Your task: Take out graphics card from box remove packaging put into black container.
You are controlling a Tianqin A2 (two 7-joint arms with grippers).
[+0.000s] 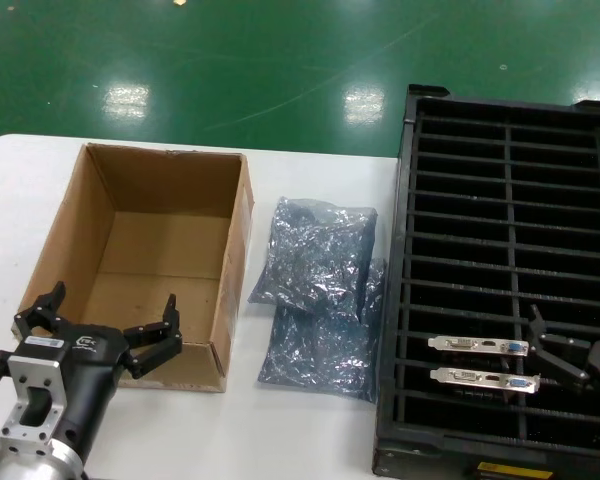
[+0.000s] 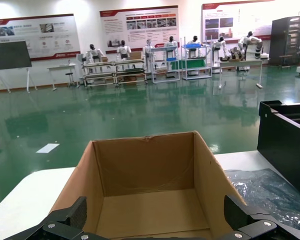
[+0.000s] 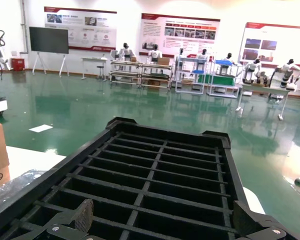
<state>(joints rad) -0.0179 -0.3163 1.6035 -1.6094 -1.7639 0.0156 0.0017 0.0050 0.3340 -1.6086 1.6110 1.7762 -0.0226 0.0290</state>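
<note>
L gripper [image 1: 100, 318] is hovering w/ jaws apart at the near edge of the box [image 1: 140, 262]. Two packaging bags [image 1: 320, 295] are lying between box & black container [image 1: 510, 280]. Two graphics cards [image 1: 480, 362] are sitting in its near slots. R gripper [image 1: 570, 350] is hanging spread just beside them.

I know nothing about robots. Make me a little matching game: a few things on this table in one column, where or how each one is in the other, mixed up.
Things
1. brown cardboard box
2. two crinkly grey plastic bags
3. two dark graphics cards with silver brackets
4. left gripper

Places or states
A. standing in slots of the black slotted crate
B. open, at the box's near wall
C. empty, on the table's left side
D. lying on the table between box and crate

Pairs: 1-C, 2-D, 3-A, 4-B
</note>
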